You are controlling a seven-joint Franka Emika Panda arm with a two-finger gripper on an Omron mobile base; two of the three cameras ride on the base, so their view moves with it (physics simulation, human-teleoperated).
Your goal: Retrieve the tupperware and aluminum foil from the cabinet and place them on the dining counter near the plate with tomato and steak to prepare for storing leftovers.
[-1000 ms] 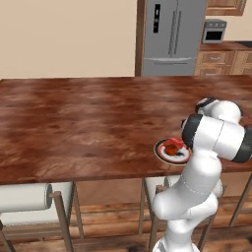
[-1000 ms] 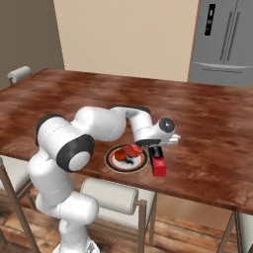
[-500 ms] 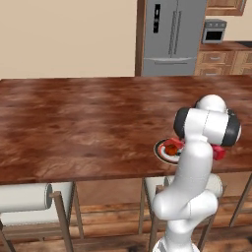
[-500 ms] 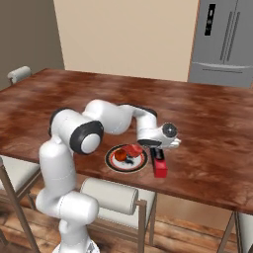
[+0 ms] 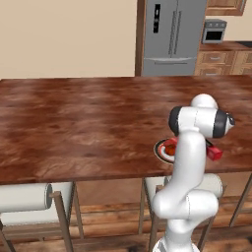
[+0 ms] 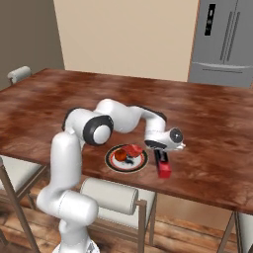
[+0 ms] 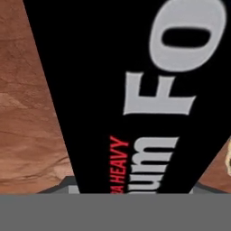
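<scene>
Lying on the dining counter point(image 6: 207, 123), aluminum foil point(image 6: 162, 164) beside the plate point(image 6: 110, 162).

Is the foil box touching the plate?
Apart. In the right base view, a strip of bare counter shows between the foil box and the plate rim.

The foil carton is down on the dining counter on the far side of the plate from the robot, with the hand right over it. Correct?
Not quite. The foil carton lies on the dining counter beside the plate, to its right in the right base view, its red end at the near edge, not on the far side. The hand is right over it.
</scene>
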